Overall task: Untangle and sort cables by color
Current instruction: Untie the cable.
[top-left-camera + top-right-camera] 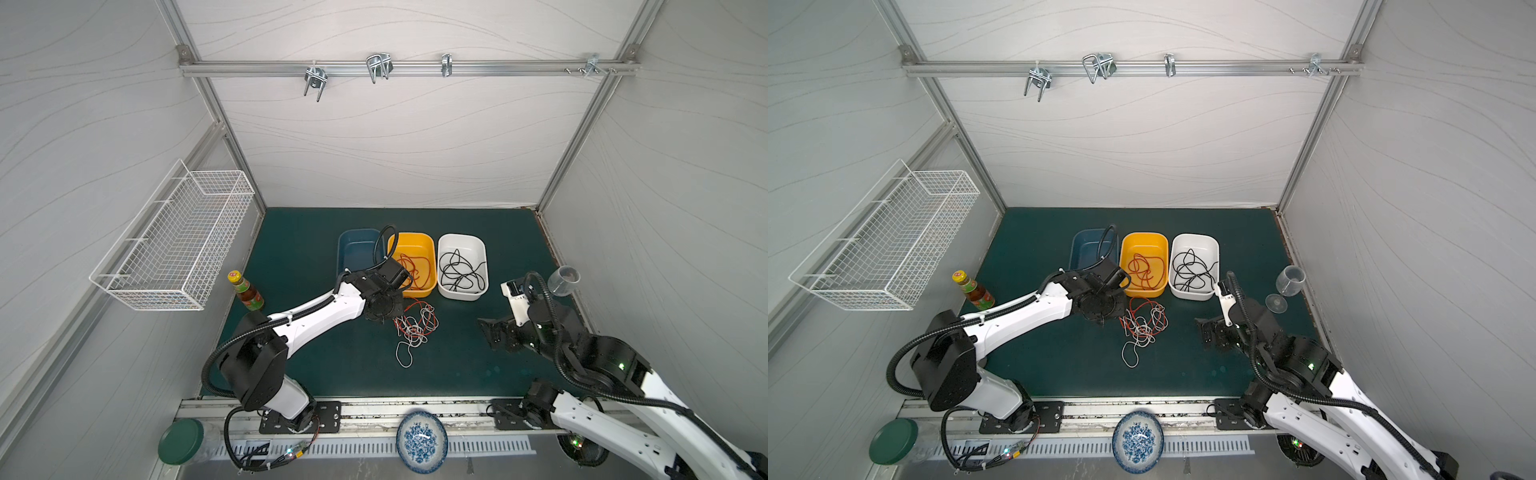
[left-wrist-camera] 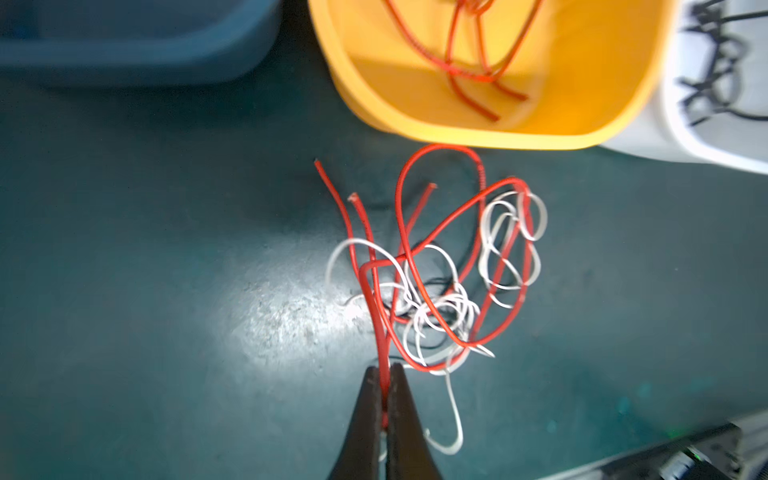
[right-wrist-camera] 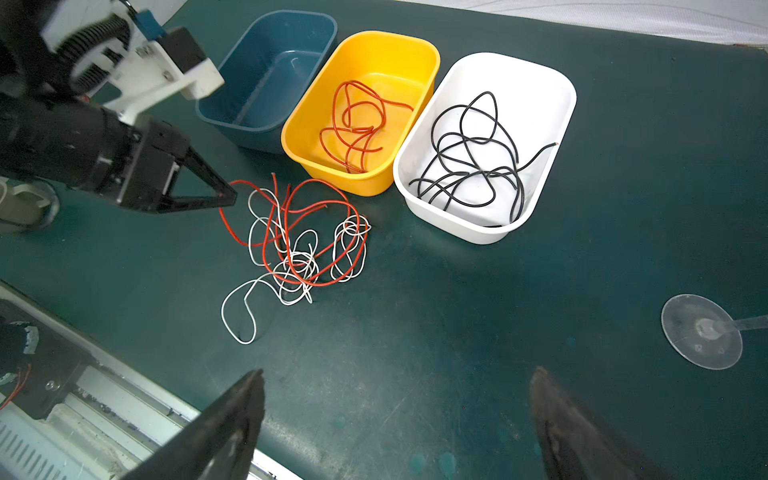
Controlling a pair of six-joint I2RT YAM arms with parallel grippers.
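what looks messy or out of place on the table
A knot of red and white cables lies on the mat in front of the yellow tub, unsorted. The left gripper pinches one red strand. The blue tub is empty.

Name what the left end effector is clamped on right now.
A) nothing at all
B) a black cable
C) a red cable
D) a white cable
C: the left wrist view shows the left end effector shut on a red cable, which is pinched at its very tip.
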